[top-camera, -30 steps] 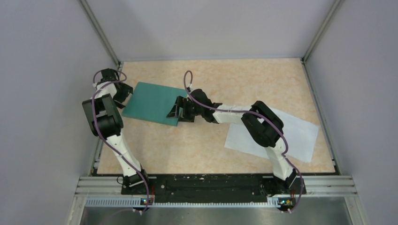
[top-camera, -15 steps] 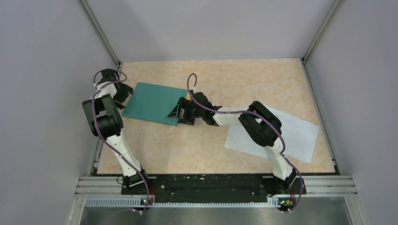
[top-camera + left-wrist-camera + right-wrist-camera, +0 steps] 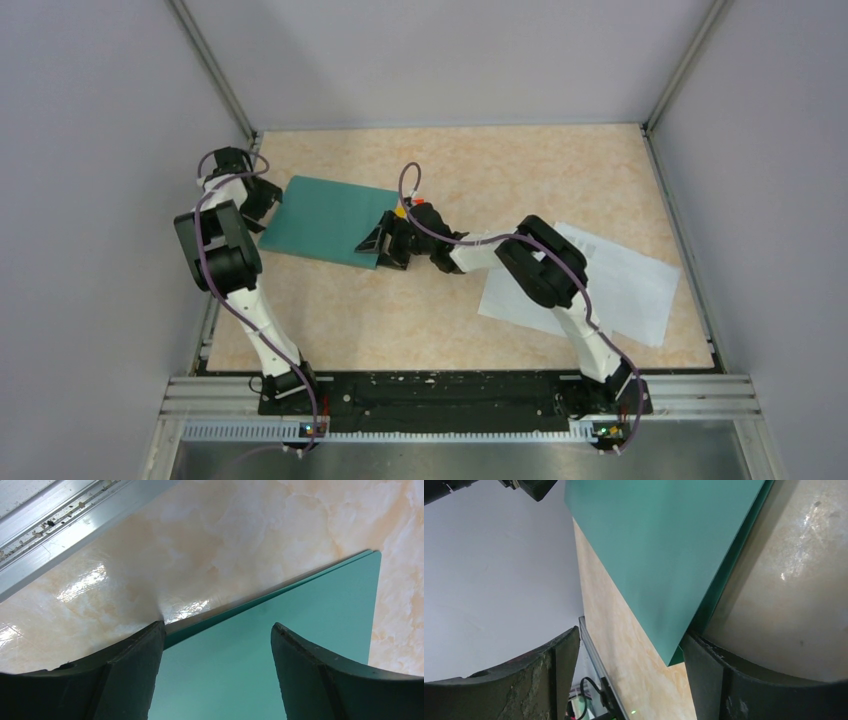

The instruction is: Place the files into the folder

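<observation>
1. Your left fingers are released and spread wide. One edge of the folder runs across the gap between them, and the tip of one finger sits right at that edge. Nothing is gripped.
2. Your right fingers are also apart and not clenched on anything. The folder's near right corner pokes into the gap between them. One finger sits against the folder's edge, where a second teal layer shows just under the top cover.
3. The teal folder lies flat on the far left part of the tabletop, turned at a slight angle. You have one set of fingers at its left edge and the other at its near right corner.
4. The files are white sheets lying on the right side of the tabletop, overlapped and a little fanned. They are well apart from the folder, and none of them is inside it.
5. Your right arm reaches leftward across the middle, with its elbow above the left part of the files. Your left arm stands along the tabletop's left edge, beside the metal rail.
</observation>
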`<state>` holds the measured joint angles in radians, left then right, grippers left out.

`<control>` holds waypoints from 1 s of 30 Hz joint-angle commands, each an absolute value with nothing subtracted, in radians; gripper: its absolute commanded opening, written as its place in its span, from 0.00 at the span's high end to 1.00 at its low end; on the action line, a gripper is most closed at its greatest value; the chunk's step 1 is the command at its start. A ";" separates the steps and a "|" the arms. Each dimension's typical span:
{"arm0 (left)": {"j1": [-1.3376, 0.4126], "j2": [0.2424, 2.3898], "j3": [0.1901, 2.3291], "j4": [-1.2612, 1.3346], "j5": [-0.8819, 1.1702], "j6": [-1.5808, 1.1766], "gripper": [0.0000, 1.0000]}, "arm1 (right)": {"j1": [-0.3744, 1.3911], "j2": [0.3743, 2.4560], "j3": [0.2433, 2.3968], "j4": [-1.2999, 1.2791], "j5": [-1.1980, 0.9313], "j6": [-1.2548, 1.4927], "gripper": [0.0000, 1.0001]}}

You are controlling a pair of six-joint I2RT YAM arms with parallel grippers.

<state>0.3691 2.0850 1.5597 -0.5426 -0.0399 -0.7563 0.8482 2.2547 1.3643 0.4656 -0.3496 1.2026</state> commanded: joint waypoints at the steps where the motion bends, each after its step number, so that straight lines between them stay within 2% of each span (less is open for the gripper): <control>1: 0.376 2.081 1.541 -0.606 -0.039 -0.743 0.18 | 0.840 2.276 1.387 0.562 -0.363 1.236 0.27; 14: 0.384 2.068 1.548 -0.612 -0.027 -0.734 0.18 | 0.827 2.387 1.481 0.618 -0.366 1.230 0.34; 18: 0.388 2.028 1.556 -0.644 -0.054 -0.748 0.17 | 0.827 2.402 1.524 0.614 -0.361 1.150 0.57; 20: 0.388 1.987 1.569 -0.685 -0.113 -0.768 0.16 | 0.828 2.409 1.556 0.603 -0.377 1.096 0.72; 25: 0.386 1.843 1.580 -0.785 -0.284 -0.840 0.09 | 0.829 2.404 1.646 0.540 -0.423 0.929 0.99; 30: 0.368 1.657 1.560 -0.804 -0.370 -0.854 0.07 | 0.830 2.361 1.764 0.398 -0.444 0.730 1.00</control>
